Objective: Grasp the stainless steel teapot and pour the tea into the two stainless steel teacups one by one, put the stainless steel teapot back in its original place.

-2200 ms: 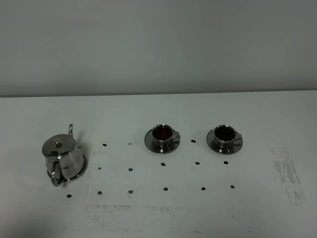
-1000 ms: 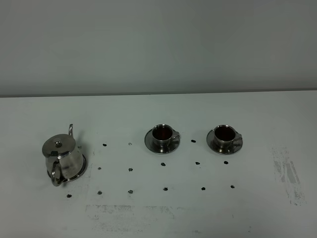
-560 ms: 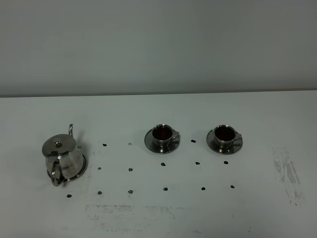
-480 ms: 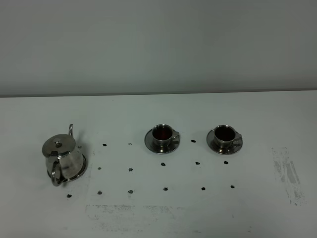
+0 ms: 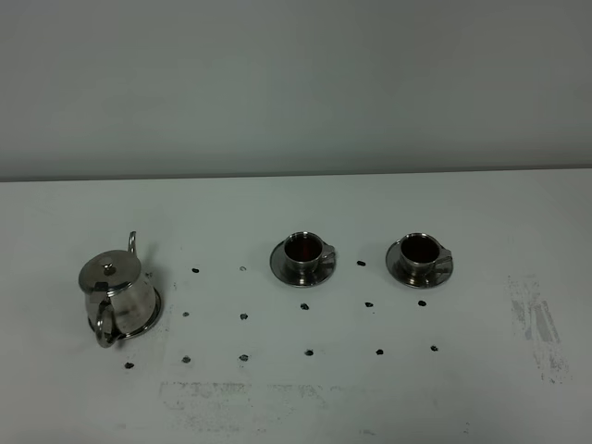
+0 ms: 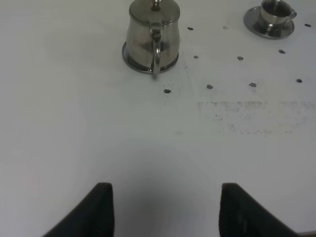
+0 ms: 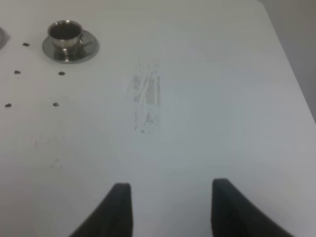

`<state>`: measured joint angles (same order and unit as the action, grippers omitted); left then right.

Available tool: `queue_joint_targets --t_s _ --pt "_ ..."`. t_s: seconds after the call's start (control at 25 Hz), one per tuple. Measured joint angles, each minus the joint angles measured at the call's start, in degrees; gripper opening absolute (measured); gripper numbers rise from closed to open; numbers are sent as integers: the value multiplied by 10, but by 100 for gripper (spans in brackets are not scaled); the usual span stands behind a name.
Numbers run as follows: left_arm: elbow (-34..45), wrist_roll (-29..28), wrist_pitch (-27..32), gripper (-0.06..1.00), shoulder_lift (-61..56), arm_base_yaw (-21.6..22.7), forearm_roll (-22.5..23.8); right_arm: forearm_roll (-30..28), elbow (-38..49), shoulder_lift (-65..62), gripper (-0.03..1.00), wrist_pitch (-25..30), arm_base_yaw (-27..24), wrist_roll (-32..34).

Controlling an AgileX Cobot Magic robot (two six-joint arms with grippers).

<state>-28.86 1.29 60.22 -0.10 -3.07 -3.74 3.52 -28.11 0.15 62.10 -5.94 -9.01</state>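
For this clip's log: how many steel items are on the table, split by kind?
Teapot: 1, the stainless steel teapot
Teacups: 2, left cup and right cup, both holding dark reddish tea
Saucers: 3, one under the teapot, one under the left cup, one under the right cup
Total: 6 steel items

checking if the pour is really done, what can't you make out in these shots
- How much tea is left in the stainless steel teapot: its lid is on in the exterior high and left wrist views.
- Most of the saucer under the teapot: the pot covers it.
- Fill level in the two teacups: too small in every view; only dark liquid shows.
- Both grippers: absent from the exterior high view, cut off by the wrist views' edges.
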Motion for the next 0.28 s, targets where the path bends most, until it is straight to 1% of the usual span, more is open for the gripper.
queue_joint_targets --t_s 0.28 --pt "0 0 0 54 0 0 0 0 0 0 39 0 0 0"
